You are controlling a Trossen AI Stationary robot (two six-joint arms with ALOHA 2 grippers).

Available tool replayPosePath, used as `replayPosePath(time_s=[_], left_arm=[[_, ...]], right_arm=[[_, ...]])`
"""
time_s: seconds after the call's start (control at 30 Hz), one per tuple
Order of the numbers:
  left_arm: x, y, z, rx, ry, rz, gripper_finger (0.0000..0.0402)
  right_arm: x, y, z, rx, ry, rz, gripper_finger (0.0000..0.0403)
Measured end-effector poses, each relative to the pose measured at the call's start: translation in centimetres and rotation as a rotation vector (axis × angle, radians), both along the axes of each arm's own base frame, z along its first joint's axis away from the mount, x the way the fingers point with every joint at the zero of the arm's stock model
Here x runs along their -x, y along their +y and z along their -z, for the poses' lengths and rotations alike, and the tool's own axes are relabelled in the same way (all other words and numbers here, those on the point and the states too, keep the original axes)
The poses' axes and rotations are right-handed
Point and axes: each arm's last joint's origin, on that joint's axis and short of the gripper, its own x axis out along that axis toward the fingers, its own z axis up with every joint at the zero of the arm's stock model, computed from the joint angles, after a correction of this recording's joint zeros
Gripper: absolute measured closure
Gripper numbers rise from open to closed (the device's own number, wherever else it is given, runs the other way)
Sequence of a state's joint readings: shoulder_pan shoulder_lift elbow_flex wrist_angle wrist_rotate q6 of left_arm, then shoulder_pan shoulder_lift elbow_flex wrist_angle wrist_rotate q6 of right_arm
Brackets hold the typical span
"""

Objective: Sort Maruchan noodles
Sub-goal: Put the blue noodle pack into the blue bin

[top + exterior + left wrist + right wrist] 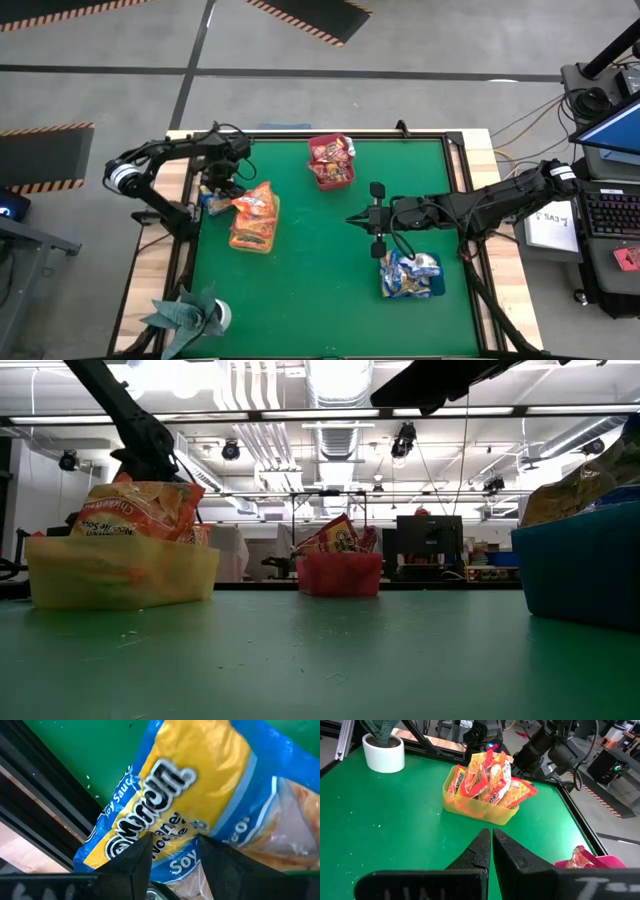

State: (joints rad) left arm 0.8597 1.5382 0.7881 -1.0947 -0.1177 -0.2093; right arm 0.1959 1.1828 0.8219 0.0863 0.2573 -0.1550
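Left claw [172,851], at the bench's [320,290] left edge in the high view, is closing on a blue-and-yellow noodle packet [185,805]; only its wrist view shows this. Right claw [491,845] shut, empty, over open mid-bench. Orange packets [256,208] fill the yellow tray [250,240]; others sit in the red tray [333,178] and blue tray [420,290].
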Motion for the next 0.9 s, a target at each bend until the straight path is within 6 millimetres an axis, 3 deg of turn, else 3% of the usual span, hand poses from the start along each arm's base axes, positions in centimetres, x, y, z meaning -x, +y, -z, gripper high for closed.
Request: replayPosePath(time_s=[0.2, 0.5, 0.67, 0.9], left_arm=[[0.0, 0.0, 0.1, -0.022, -0.017, 0.009, 0.0289], [-0.7, 0.9, 0.0, -0.124, -0.059, 0.034, 0.0393], [-2.0, 2.4, -1.4, -0.228, -0.16, 0.074, 0.0398], [-4.1, 4.5, -5.0, -0.394, -0.28, 0.148, 0.04]], right_arm=[[0.0, 0.0, 0.0, 0.0, 0.0, 0.0, 0.0394], [0.0, 0.0, 0.0, 0.001, 0.0, 0.0, 0.0394], [0.0, 0.0, 0.0, 0.005, 0.0, -0.001, 0.0394], [0.0, 0.0, -0.1, 0.011, -0.002, -0.003, 0.0394]])
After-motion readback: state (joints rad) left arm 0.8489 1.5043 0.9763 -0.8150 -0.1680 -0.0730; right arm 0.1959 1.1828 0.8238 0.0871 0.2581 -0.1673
